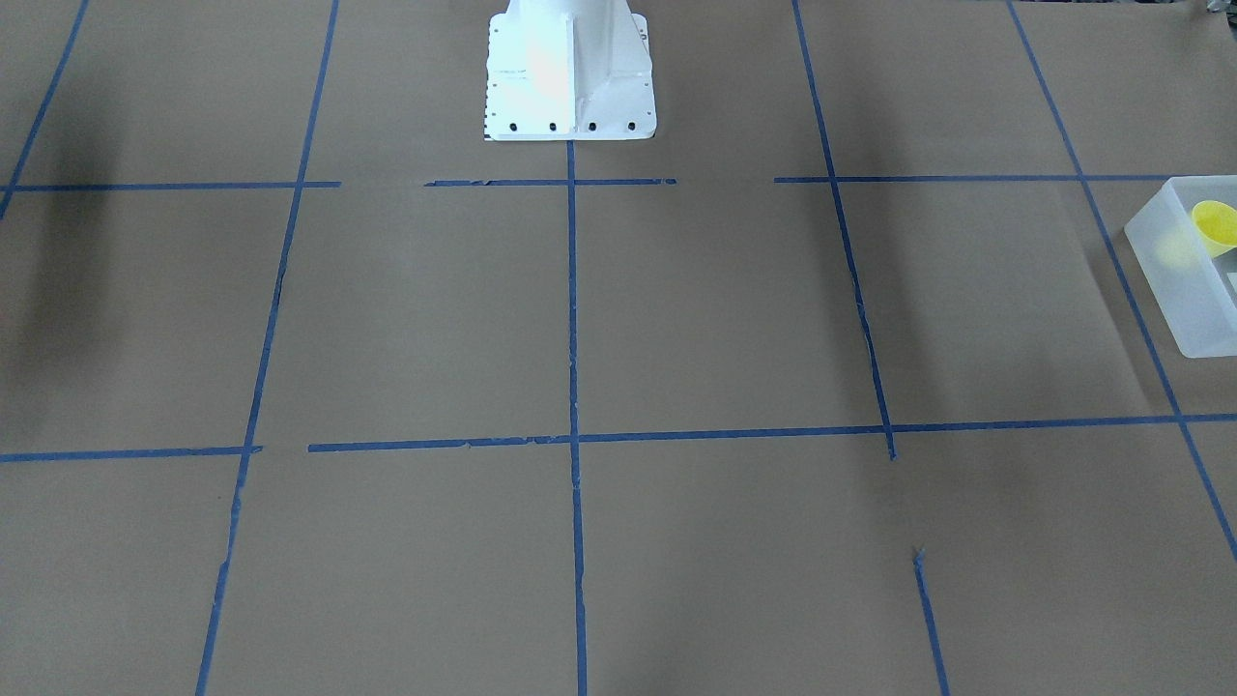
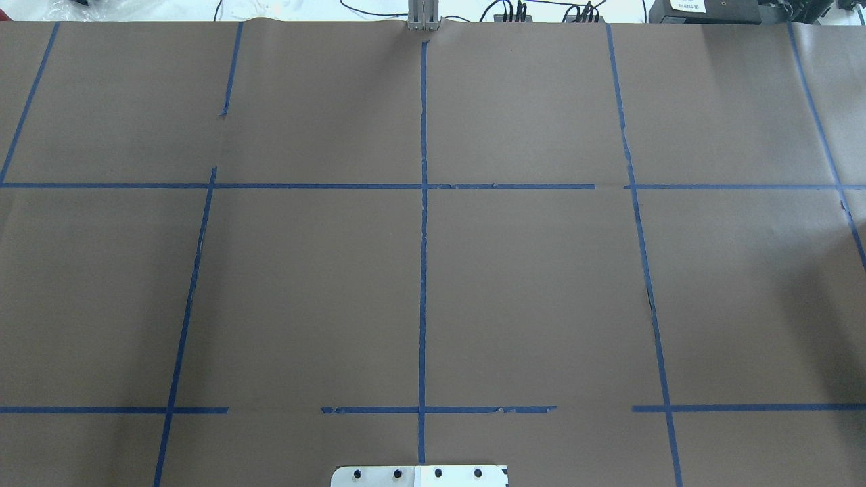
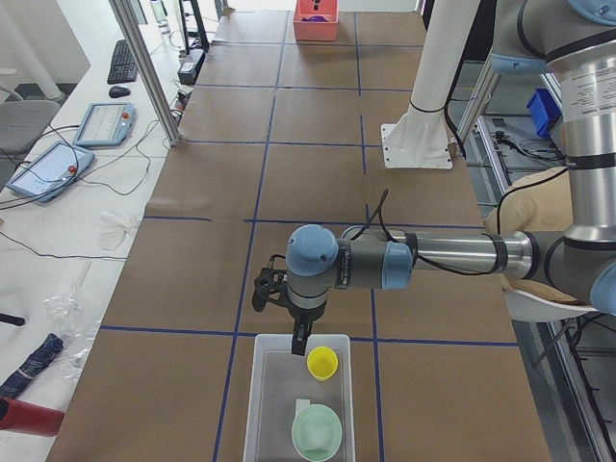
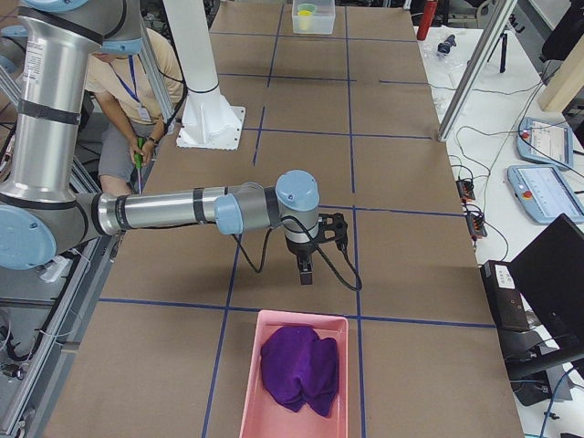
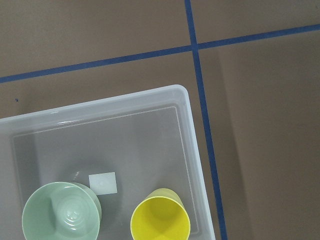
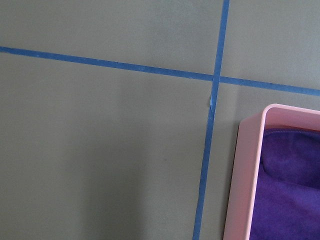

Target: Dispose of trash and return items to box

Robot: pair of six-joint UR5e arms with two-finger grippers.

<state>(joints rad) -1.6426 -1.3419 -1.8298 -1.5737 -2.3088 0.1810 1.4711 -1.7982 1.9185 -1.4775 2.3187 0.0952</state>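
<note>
The frosted white box (image 3: 258, 404) stands at the table's end on my left. In it are the yellow cup (image 3: 322, 363), upright, and a pale green bowl (image 3: 317, 431). The left wrist view looks down on the box (image 5: 100, 104), the cup (image 5: 160, 220) and the bowl (image 5: 61, 212). My left gripper (image 3: 300, 348) hangs just over the box's near-robot rim, beside the cup; I cannot tell if it is open or shut. My right gripper (image 4: 306, 276) hangs above bare table just short of a pink bin; I cannot tell its state either.
The pink bin (image 4: 245, 374) holds a purple cloth (image 4: 297, 365) at the table's right end; it also shows in the right wrist view (image 6: 245, 175). A small white square (image 5: 102, 183) lies on the box floor. A person sits behind the robot's base (image 4: 205, 119).
</note>
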